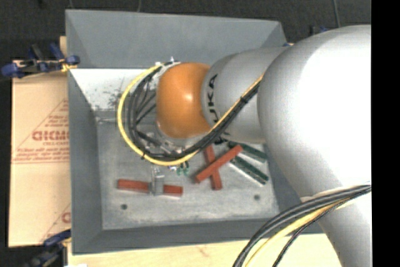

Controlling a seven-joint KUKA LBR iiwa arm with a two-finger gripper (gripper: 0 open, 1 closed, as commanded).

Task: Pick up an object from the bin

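My gripper [157, 184] reaches down under the orange wrist cover to the bin floor near the front left. It stands at the middle of a flat red-brown stick [132, 184] that lies crosswise there, covering the stick's centre. The stick rests on the floor, with its right end [173, 191] showing past the gripper. Just right of the gripper, two red-brown sticks [211, 171] lie crossed over each other.
Dark green sticks [251, 164] lie at the right of the bin floor, partly under the arm. A small green piece [183, 167] sits by the gripper. The arm and its cables hide the bin's middle and right side.
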